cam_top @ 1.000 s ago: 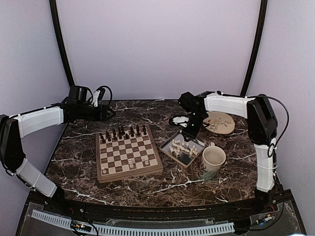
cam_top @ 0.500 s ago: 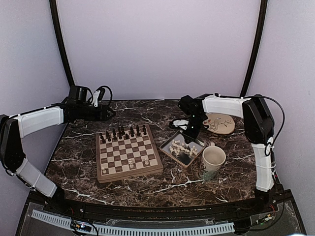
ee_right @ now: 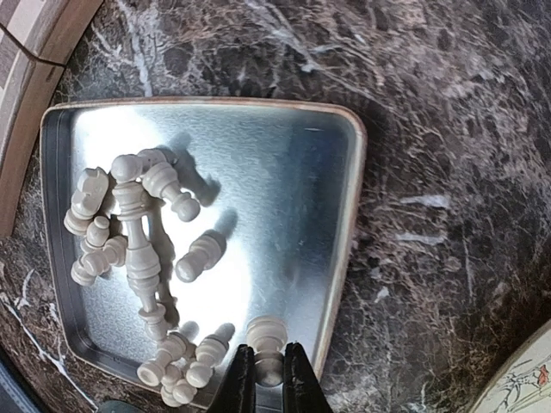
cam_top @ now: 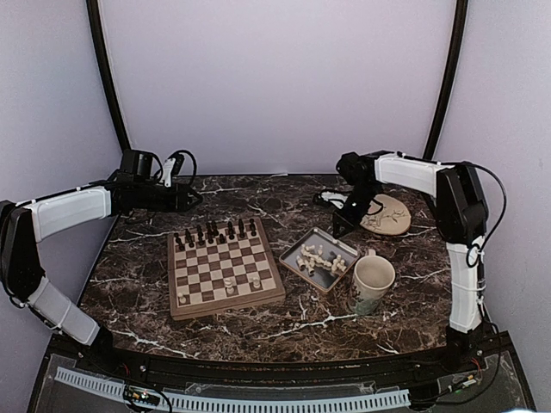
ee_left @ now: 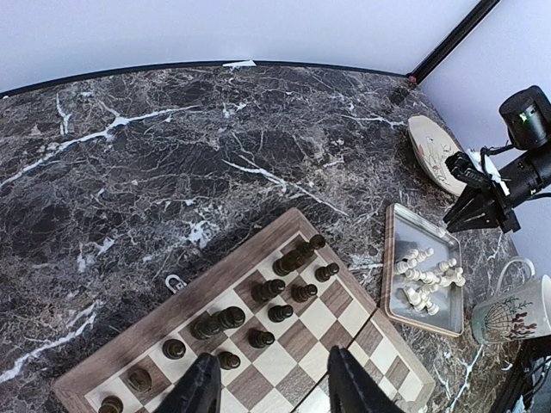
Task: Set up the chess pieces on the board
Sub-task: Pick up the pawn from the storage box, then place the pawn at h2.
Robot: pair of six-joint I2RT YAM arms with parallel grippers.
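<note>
The right gripper (ee_right: 265, 379) hung over the near edge of the tray (ee_right: 293, 189), as its wrist camera showed it. Its fingers were pressed together on the stem of one cream piece (ee_right: 267, 337), whose wider base stood clear beyond the tips. The left gripper (ee_left: 271, 387) hovered well to the left of the tray, its fingers apart with nothing between them.

The chess pieces (ee_right: 129, 232) lay mostly in the tray, strewn across its middle and near part, tumbled on their sides and leaning on one another. The far strip of the tray was bare metal. The board (cam_top: 207, 271) sat just left of the tray, with the dark pieces (ee_left: 275, 288) in rows along the side away from the arms. A few cream pieces (cam_top: 228, 282) already stood on the board's near rows.

These pieces looked light, hard and smooth, probably turned wood. A pinch would not crush one, but a round body could roll or squirt out of the fingers. The narrow waist under the head seemed the best place to hold, as on the one in the fingers. Those lying tangled may drag a neighbour along. The shiny tray floor would let them skid when nudged.

A mug (cam_top: 372, 282) stood just beside the tray's right corner, and I could not tell what was in it. A patterned plate (cam_top: 385, 213) lay beyond the tray to the right and held nothing.
</note>
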